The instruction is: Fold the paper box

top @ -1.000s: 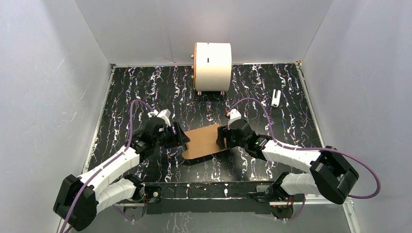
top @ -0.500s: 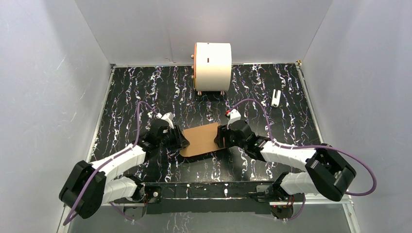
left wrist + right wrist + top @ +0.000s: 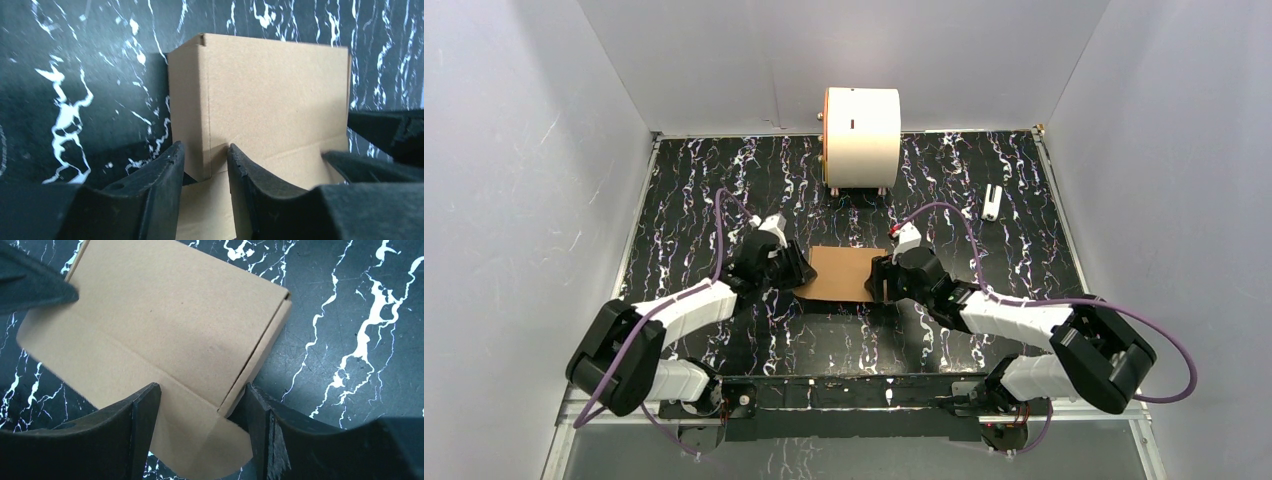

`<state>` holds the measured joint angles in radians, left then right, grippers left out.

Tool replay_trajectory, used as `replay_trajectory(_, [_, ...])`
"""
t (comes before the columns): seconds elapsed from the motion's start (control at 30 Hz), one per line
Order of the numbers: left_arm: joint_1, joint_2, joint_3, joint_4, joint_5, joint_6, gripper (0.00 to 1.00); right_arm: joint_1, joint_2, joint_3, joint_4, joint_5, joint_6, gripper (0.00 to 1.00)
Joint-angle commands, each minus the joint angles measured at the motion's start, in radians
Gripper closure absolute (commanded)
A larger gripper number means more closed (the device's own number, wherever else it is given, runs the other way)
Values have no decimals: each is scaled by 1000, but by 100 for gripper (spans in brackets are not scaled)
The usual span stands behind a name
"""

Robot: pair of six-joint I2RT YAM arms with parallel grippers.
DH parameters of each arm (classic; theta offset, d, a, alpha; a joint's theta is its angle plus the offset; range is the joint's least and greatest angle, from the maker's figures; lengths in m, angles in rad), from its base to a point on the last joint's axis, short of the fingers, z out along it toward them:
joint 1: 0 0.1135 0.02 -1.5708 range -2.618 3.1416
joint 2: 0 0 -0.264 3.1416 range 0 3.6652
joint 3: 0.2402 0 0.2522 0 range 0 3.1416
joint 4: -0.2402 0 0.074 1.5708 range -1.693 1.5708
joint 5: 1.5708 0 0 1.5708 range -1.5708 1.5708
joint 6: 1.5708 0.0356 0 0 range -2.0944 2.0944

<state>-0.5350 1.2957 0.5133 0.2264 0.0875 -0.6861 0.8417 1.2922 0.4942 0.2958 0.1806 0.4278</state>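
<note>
The paper box (image 3: 839,272) is a flat brown carton lying on the black marbled table between my two grippers. My left gripper (image 3: 796,272) is at its left end. In the left wrist view the jaws (image 3: 202,155) stand narrow, pinching the near corner of the box (image 3: 275,90) where its side wall meets the top panel. My right gripper (image 3: 879,282) is at the right end. In the right wrist view it (image 3: 200,395) stands wide, straddling the box's (image 3: 165,310) corner and a rounded tab; its right finger (image 3: 255,405) touches the side wall.
A large white cylinder with an orange rim (image 3: 861,135) stands at the back centre. A small white object (image 3: 992,201) lies at the back right. Grey walls close in the table on three sides. The right gripper's fingers (image 3: 385,130) show at the right edge of the left wrist view.
The box was tilted up and nearer the arm bases; it now lies level and farther back. The left gripper moved back with it, and the left jaws have narrowed onto its corner.
</note>
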Motion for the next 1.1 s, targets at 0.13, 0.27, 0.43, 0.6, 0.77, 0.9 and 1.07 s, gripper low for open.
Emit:
replay_trajectory(0.13, [38,-13,112,-116,-141,97,55,8,-105,68,-89,-55,-216,18])
replay_trajectory(0.27, [49,-102,166,-212,-161,116,44,8,-145,106,-159,-139,-364,9])
replay_trajectory(0.43, [69,-225,242,-355,-209,161,23,8,-159,174,-243,-273,-544,3])
replay_trajectory(0.6, [85,-295,336,-463,-244,259,16,16,-87,269,-362,-357,-651,2])
replay_trajectory(0.77, [95,-354,344,-480,-353,394,13,95,-4,343,-433,-315,-763,2])
replay_trajectory(0.9, [166,-389,302,-485,-342,383,13,172,87,402,-467,-173,-822,2])
replay_trajectory(1.07, [200,-434,276,-482,-373,410,12,233,175,455,-484,-14,-843,2])
